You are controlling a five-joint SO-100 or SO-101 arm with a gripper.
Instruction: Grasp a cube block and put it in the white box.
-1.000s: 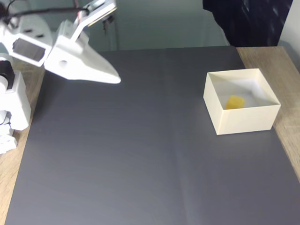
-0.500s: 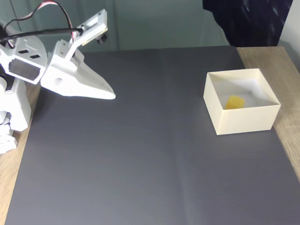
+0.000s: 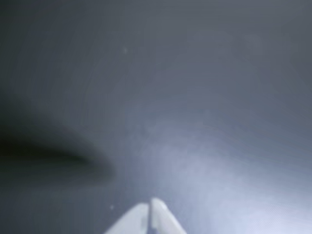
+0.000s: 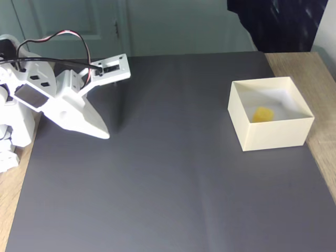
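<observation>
Small yellow cube block [image 4: 263,114] sat inside square cream-white box [image 4: 270,132]; white gripper [image 4: 104,134] far left of it, jaws together, empty. No readable writing.

The white arm [image 4: 37,97] is sitting at the far left in the fixed view, angling down and to the right. The gripper [image 4: 104,134] is pointing down-right with its jaws pressed together, and its tips are meeting in the wrist view [image 3: 149,207], holding nothing
</observation>
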